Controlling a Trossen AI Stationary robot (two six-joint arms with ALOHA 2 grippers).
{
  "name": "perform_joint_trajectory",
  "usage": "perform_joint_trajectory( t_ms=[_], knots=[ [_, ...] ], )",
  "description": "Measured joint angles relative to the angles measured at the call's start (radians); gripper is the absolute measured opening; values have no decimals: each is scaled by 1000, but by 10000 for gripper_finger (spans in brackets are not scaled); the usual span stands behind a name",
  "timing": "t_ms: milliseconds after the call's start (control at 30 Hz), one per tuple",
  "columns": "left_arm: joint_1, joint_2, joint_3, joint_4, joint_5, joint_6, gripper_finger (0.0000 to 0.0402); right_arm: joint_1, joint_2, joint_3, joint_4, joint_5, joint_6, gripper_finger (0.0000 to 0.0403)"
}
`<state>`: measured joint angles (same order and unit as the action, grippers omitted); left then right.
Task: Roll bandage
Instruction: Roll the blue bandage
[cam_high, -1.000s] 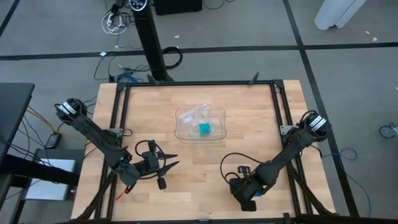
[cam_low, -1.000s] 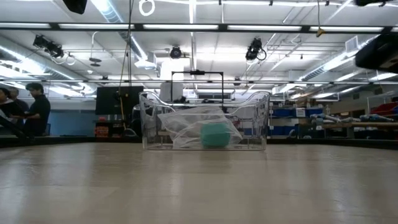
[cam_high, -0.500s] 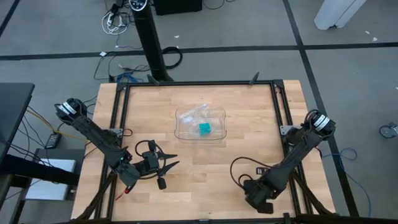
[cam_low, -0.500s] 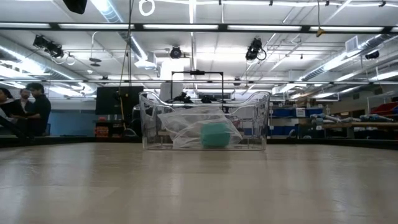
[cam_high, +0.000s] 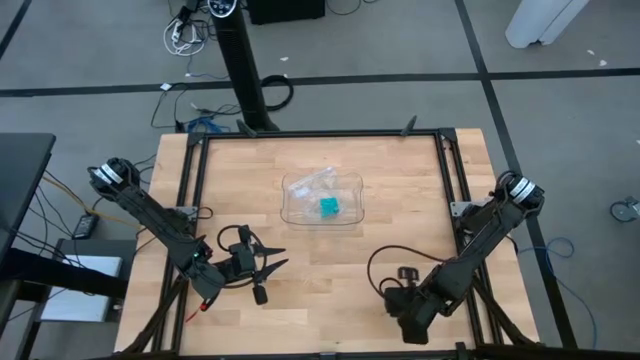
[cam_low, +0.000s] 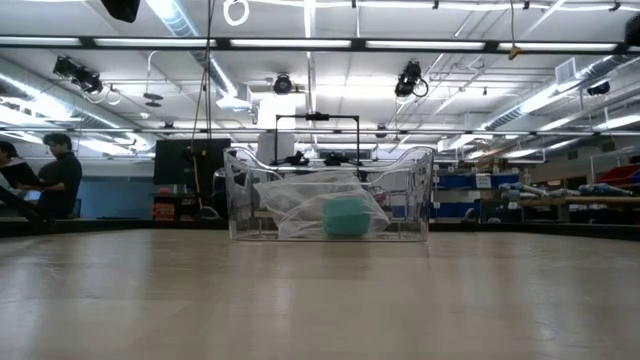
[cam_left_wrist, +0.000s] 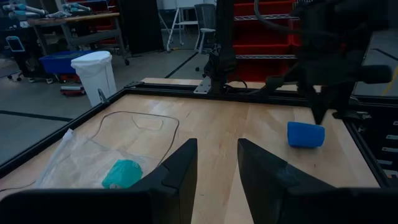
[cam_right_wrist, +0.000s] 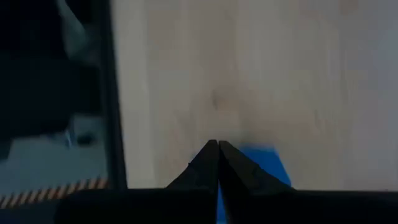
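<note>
The bandage (cam_left_wrist: 305, 134) is a small bright blue roll lying on its side on the wooden table (cam_high: 300, 290) near the right front. The high view hides it under my right arm. My right gripper (cam_left_wrist: 320, 115) is shut and points steeply down just above the roll. In the right wrist view the blue roll (cam_right_wrist: 261, 167) shows just past the closed fingertips (cam_right_wrist: 217, 146), with nothing between them. My left gripper (cam_high: 277, 258) hovers open at the left front, pointing across the table, with nothing between its fingers (cam_left_wrist: 180, 168).
A clear plastic tray (cam_high: 345, 215) stands at the table's middle, holding a teal block (cam_high: 329, 207) and a crumpled clear bag (cam_low: 300, 200). Black frame rails (cam_high: 455, 190) run along the table's edges. People (cam_low: 55, 175) stand far off in the room.
My right gripper has risen from the table, shifting a little toward the right edge; its arm has left the low view's top right. The bandage roll stays on the table. My left arm has kept still.
</note>
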<state>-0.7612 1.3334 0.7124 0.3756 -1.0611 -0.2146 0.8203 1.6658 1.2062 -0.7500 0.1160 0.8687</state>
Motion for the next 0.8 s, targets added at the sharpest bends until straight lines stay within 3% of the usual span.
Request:
perform_joint_trajectory(
  t_ms=[133, 300, 800],
  knots=[
    [0, 0, 0, 0, 0, 0, 121, -12, 33, -15, 21, 11, -33, 16],
    [0, 0, 0, -1, 0, 0, 121, -13, 70, -15, -14, -48, -37, 14],
    [0, 0, 0, 0, 0, 0, 121, 28, 63, -13, -183, -148, 103, 5]
  ],
)
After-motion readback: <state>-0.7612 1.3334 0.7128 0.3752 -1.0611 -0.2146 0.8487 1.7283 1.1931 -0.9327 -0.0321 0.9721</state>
